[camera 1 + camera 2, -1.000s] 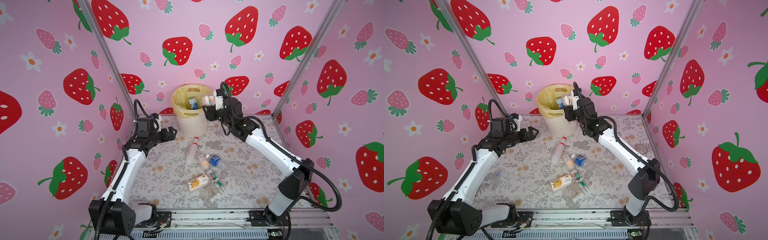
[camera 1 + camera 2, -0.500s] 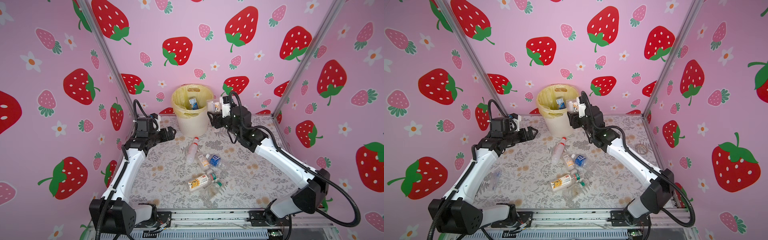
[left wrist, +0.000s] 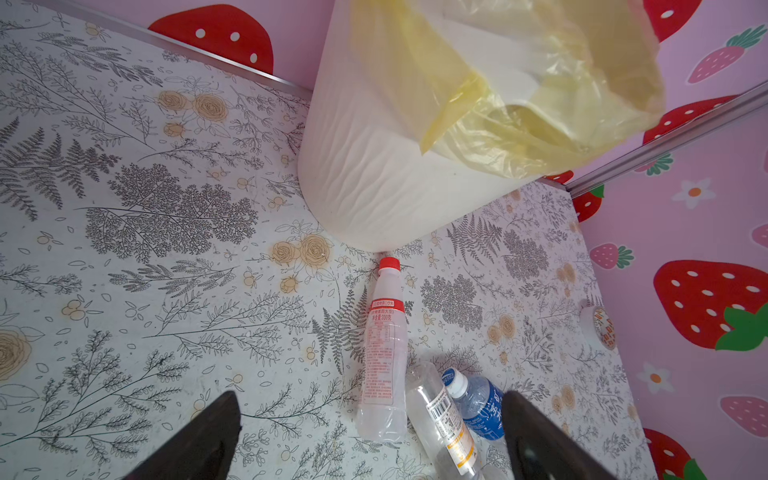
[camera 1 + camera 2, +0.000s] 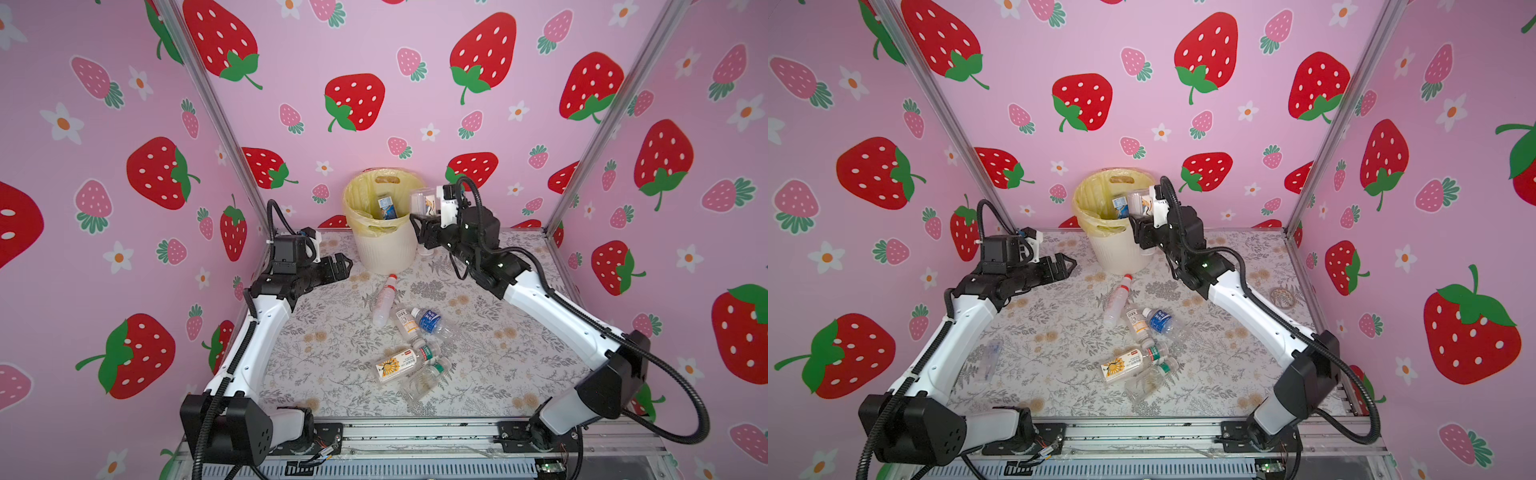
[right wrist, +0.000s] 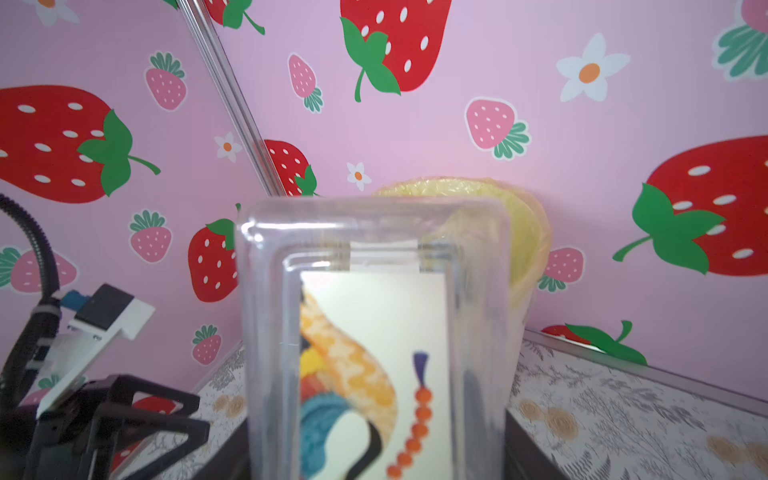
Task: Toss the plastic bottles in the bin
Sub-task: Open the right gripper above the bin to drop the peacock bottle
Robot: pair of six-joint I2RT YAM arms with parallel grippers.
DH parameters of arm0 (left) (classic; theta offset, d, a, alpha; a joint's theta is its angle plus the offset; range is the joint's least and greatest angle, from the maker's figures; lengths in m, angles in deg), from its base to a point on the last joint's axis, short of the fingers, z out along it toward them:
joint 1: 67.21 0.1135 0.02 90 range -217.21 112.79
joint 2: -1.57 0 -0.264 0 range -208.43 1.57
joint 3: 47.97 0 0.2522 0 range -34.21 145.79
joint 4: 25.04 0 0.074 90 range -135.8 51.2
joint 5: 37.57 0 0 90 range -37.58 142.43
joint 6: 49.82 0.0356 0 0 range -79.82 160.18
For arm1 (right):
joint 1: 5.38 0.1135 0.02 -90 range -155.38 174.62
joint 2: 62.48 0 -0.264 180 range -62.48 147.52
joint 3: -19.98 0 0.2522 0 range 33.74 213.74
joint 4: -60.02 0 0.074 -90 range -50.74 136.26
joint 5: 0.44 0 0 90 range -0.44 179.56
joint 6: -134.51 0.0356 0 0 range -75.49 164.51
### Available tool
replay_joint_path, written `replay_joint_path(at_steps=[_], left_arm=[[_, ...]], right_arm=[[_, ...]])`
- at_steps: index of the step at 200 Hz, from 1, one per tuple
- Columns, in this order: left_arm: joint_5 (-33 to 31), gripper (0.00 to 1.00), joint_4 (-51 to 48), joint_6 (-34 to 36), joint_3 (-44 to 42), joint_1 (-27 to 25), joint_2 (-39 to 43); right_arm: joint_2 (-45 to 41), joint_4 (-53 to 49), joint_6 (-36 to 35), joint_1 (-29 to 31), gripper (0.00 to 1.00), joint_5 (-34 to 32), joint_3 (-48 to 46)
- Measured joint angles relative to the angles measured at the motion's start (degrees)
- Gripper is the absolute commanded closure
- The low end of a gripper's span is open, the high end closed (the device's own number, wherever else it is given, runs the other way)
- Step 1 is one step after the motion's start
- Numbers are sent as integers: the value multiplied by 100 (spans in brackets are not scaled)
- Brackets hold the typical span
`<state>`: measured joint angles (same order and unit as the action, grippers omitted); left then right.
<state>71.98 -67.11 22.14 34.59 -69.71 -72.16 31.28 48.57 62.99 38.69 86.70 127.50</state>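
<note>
While the drop turns on bottle against bin, key relation: the held bottle stands at the right edge of the bin's rim in both top views, so the open mouth lies to its left in the frame.
Right claw: the right claw grips the middle of that clear, flat-sided bottle, jaws closed against its sides. The right wrist view shows the held bottle filling the centre between them.
Long axis: upright, rising out of the claw, with the picture label facing the wrist camera. I cannot tell where its cap is.
Bin: the bin stands at upper centre against the back wall, its yellow bag folded over the rim. A blue-labelled bottle in the bin already lies inside.
Nearer arm: the right one, by far, since its claw is beside the rim.
Left claw: the left claw hangs spread wide and empty above the desk, left of the bin.
Bottles left: the red-capped bottle lies with its cap toward the bin's foot. The blue-label bottle and the sunflower bottle lie among others at centre.
Judgement: the bottle looks not fully over the mouth, so a short shift leftward in the frame should come before letting go, or it may glance off the rim.
</note>
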Motion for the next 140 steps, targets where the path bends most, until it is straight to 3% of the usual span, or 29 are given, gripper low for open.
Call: replay_joint_path(at_steps=[15, 33, 56, 66, 84, 115, 140], left_arm=[[9, 1, 0, -4, 0, 20, 0], [15, 1, 2, -15, 0, 55, 0], [20, 1, 7, -31, 0, 118, 2], [17, 1, 7, -31, 0, 142, 4], [17, 1, 11, -42, -2, 157, 17], [111, 1, 33, -109, -4, 168, 31], [184, 1, 37, -136, -4, 179, 31]], right_arm=[[715, -7, -175, 0, 32, 31, 1058], [1818, -57, -367, 0, 0, 37, 2656], [3541, -481, -535, -35, 1, 20, 5300], [3960, -629, -520, -55, 1, 48, 5836], [3987, -748, -485, -96, 1, 90, 5495], [2894, -411, -444, -125, 1, 4, 3285], [2424, -372, -466, -129, 1, -74, 3056]])
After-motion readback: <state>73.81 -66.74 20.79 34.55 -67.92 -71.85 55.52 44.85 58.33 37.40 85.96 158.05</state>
